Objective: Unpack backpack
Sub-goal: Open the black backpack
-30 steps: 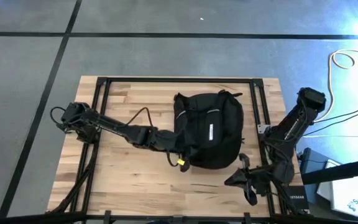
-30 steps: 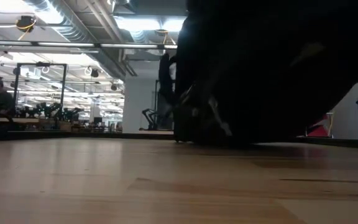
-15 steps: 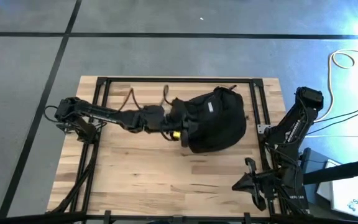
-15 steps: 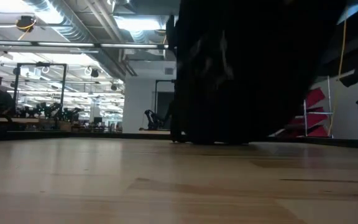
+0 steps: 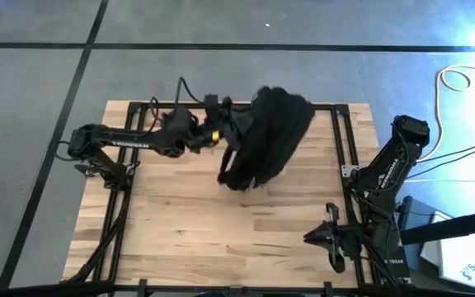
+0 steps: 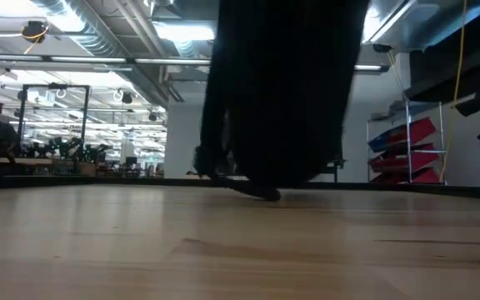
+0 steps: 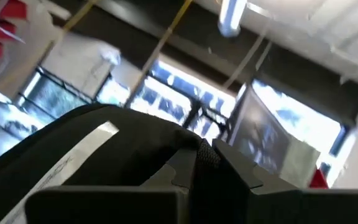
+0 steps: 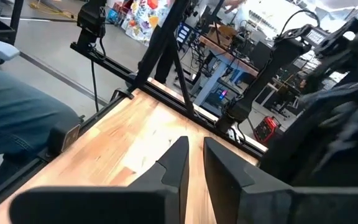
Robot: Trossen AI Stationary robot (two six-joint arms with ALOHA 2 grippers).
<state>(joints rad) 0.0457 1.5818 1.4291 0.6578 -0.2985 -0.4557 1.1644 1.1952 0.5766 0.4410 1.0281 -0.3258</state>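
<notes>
The backpack [image 5: 264, 139] has risen, hanging from the left hand [image 5: 218, 132] near the table's [image 5: 221, 231] far edge.

From my end, very little lettering comes through. On the high view I can see a line of white capitals along the upper link of the left arm [image 5: 129, 142]; it looks like the maker's name, TROSSEN, though I can only just make it out. A black box [image 5: 392, 264] by the right arm's base carries a short white word that is too small for me to read. On the left wrist view, the grey stripe [image 7: 73, 152] on the backpack [image 7: 135, 149] has faint print, too blurred to read. I find nothing legible in the low or right wrist views.
</notes>
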